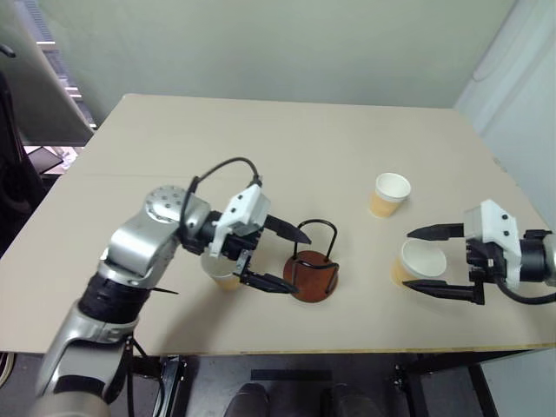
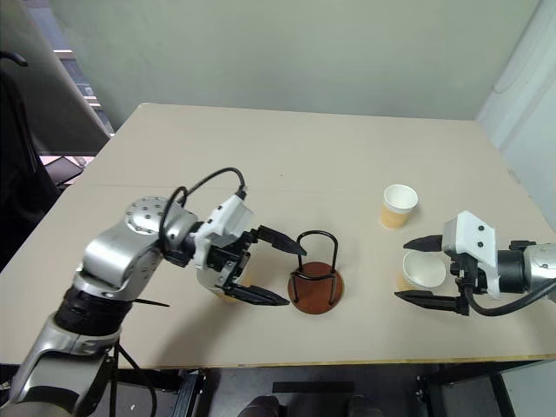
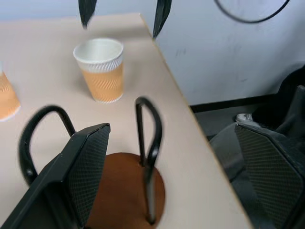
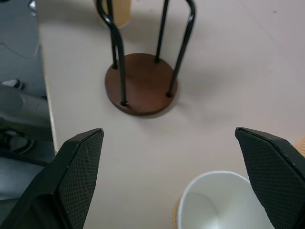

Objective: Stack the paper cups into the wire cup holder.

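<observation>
While the wire cup holder (image 1: 313, 269) stands empty, three paper cups wait upright on the table.

Nearest cup (image 1: 420, 261) sits between the right gripper's (image 1: 439, 261) wide-open, empty fingers (holder off to its left); the left gripper (image 1: 274, 256), also spread and empty, flanks the holder, another cup (image 1: 221, 274) under it.

Even, soft light; faint shadows, slight blur.
</observation>
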Tool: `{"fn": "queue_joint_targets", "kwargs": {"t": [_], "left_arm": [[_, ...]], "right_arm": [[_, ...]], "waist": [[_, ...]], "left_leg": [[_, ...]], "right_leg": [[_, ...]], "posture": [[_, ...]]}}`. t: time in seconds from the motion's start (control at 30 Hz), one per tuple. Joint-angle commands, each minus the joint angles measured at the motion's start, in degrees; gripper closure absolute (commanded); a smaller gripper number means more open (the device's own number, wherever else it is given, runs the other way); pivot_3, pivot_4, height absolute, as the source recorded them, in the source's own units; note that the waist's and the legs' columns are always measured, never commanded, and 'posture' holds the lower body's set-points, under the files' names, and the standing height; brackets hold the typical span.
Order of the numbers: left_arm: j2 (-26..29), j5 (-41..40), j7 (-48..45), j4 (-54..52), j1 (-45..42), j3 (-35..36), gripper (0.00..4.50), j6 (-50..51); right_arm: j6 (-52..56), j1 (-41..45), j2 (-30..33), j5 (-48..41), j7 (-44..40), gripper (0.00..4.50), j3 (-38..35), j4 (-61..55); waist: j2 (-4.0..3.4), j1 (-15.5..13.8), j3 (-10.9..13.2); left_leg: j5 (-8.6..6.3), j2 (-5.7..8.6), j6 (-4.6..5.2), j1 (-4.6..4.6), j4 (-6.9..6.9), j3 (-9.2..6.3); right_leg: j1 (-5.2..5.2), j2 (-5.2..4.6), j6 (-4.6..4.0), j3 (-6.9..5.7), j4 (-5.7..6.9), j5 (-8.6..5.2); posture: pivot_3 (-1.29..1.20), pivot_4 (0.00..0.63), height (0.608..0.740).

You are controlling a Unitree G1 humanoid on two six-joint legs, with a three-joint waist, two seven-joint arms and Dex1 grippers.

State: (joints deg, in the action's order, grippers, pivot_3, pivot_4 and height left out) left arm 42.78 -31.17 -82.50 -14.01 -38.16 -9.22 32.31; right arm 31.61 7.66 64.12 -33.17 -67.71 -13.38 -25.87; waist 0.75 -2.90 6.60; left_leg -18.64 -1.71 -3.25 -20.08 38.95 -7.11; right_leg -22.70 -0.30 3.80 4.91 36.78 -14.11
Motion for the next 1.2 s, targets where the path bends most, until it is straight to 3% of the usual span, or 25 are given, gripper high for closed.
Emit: {"fn": "queue_joint_targets", "kwargs": {"t": [0.03, 0.27, 0.4, 0.53, 0.63, 1.0, 1.2], "left_arm": [[1.58, -3.56, 3.24, -4.56, 2.05, 4.39, 0.03, 3.21], [8.24, -9.14, 8.21, -8.13, 8.36, 16.81, 0.03, 7.85], [13.61, -14.51, 7.69, -9.09, 17.06, 29.86, 0.03, 10.70], [15.75, -16.79, 7.19, -11.12, 25.94, 37.37, 0.03, 11.16], [16.01, -17.20, 8.42, -11.57, 27.78, 38.57, 0.00, 10.50], [14.98, -19.44, 13.35, -13.94, 30.95, 39.25, 0.00, 9.79], [16.16, -18.45, 13.42, -12.31, 31.67, 40.37, 0.00, 8.59]], "right_arm": [[-3.46, 1.00, 2.20, 5.20, -1.21, 0.00, 3.01, 3.03], [-8.43, 2.93, 3.15, 11.33, -3.89, 0.00, 8.05, 8.72], [-11.05, 3.20, 3.78, 14.60, -5.14, 0.00, 9.84, 10.87], [-13.49, 4.14, 3.12, 18.24, -5.50, 0.00, 12.64, 13.07], [-14.52, 5.53, 2.07, 19.85, -6.12, 0.49, 15.21, 13.84], [-15.93, 10.97, 1.17, 20.80, -8.80, 4.49, 16.60, 16.57], [-14.66, 17.07, 1.71, 13.11, -13.91, 4.49, 12.13, 14.90]], "waist": [[0.00, -0.10, 0.00], [0.00, 0.10, 0.00], [0.00, 0.44, 0.00], [0.00, 0.59, 0.00], [0.01, 0.25, 0.00], [0.01, 0.62, 0.00], [0.00, 0.74, 0.00]], "left_leg": [[0.00, -0.04, 0.00, 0.01, 0.00, -0.05], [-0.01, -0.05, 0.02, 0.03, -0.06, -0.29], [-0.01, -0.07, 0.01, 0.03, -0.27, -0.25], [0.00, -0.10, 0.01, 0.06, -0.42, -0.21], [0.00, -0.10, 0.00, 0.07, -0.39, -0.29], [0.01, -0.07, -0.06, 0.08, -0.56, -0.19], [0.04, -0.04, -0.17, 0.07, -0.62, -0.14]], "right_leg": [[0.00, -0.04, 0.00, 0.02, 0.00, 0.00], [-0.07, -0.05, -0.01, 0.04, 0.04, 0.00], [-0.20, -0.03, -0.08, 0.07, 0.05, -0.04], [-0.28, -0.06, -0.17, 0.15, 0.08, -0.09], [-0.30, -0.08, -0.27, 0.15, 0.17, -0.15], [-0.41, -0.11, -0.37, 0.14, 0.24, -0.17], [-0.49, -0.04, -0.49, 0.14, 0.26, -0.18]], "posture": [[0.00, 0.150, 0.740], [0.00, 0.150, 0.740], [0.00, 0.150, 0.740], [0.00, 0.150, 0.740], [0.00, 0.150, 0.740], [0.00, 0.150, 0.740], [0.00, 0.150, 0.740]]}}
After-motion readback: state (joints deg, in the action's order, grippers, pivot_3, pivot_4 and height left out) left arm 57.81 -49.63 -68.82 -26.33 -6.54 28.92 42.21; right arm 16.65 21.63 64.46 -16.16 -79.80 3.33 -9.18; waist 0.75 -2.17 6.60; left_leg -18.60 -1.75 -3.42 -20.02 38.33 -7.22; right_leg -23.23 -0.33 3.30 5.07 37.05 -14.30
